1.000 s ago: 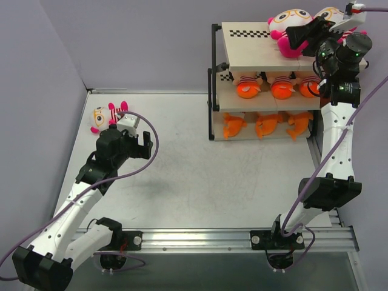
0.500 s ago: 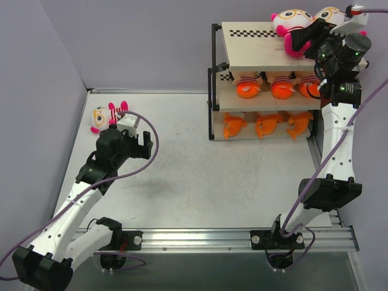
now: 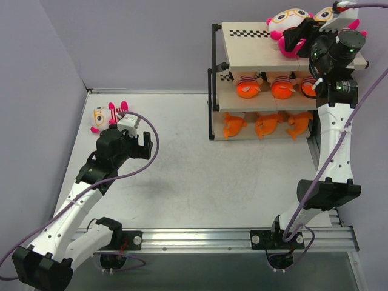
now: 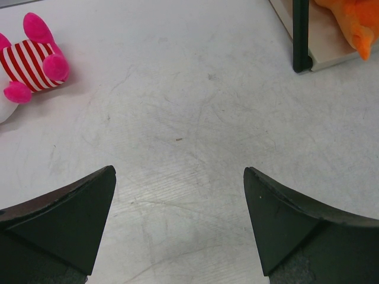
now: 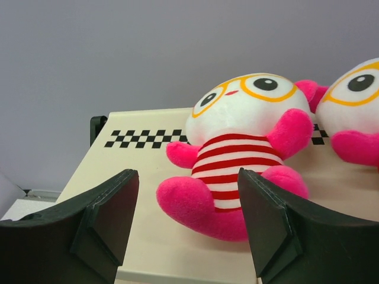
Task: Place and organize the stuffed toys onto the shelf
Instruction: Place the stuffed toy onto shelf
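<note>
On the shelf's (image 3: 242, 56) top board sit two pink-limbed glasses toys, one (image 3: 286, 23) left of the other (image 3: 327, 13). My right gripper (image 3: 294, 37) is open just in front of the left one. In the right wrist view this toy (image 5: 246, 127) sits upright beyond the gripper (image 5: 188, 177), its pink leg between the fingertips, and the second toy (image 5: 355, 112) is beside it. Three striped orange dolls (image 3: 282, 86) fill the middle tier and three orange sharks (image 3: 267, 126) the bottom. Another glasses toy (image 3: 108, 115) (image 4: 34, 59) lies on the table, past my open, empty left gripper (image 3: 144, 144) (image 4: 179, 171).
The shelf's black front post (image 4: 301, 35) and a shark's tail (image 4: 355, 23) show at the upper right of the left wrist view. Grey walls close the table at the left and back. A metal rail (image 3: 200, 237) runs along the near edge.
My right gripper has shifted slightly left along the top board, and the toy in front of it has rocked a little. The left arm has not moved.
</note>
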Controlling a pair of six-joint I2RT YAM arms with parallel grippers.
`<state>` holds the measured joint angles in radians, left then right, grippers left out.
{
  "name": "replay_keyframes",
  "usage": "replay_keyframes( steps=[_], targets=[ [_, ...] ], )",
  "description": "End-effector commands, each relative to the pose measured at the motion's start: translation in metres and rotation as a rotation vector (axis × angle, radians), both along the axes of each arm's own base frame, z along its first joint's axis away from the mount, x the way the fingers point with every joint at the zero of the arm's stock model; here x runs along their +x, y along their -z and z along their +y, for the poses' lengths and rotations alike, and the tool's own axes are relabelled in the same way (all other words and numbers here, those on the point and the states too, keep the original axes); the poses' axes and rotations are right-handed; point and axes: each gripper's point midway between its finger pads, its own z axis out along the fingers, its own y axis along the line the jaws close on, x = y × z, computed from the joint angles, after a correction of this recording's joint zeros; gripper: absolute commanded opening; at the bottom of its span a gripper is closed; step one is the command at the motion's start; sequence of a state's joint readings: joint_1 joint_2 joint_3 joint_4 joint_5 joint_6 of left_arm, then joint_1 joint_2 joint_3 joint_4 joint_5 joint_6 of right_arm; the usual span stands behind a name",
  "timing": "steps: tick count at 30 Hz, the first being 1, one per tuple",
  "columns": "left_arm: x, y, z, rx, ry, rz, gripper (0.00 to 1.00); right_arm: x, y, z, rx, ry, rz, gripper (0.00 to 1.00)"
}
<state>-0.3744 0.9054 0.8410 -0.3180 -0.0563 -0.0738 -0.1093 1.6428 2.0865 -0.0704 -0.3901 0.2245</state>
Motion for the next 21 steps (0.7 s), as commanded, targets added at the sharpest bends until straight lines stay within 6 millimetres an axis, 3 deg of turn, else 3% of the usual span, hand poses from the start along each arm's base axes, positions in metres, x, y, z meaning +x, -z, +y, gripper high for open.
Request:
replay_keyframes(
  steps=[1,4,11,21],
  targets=[
    [0.002,-0.009,0.000,0.004,0.001,-0.028,0.98,-0.019,-0.031,0.017,-0.123,0.025,-0.088,0.68],
    [0.002,-0.009,-0.001,0.004,0.002,-0.028,0.97,-0.024,-0.035,0.030,-0.192,0.059,-0.105,0.68],
    [0.002,-0.010,-0.001,0.003,0.004,-0.027,0.98,-0.032,-0.031,0.037,-0.387,0.234,-0.126,0.65],
    [0.002,-0.009,-0.002,0.004,0.005,-0.024,0.98,-0.028,-0.006,0.029,-0.545,0.425,-0.057,0.65]
  ],
)
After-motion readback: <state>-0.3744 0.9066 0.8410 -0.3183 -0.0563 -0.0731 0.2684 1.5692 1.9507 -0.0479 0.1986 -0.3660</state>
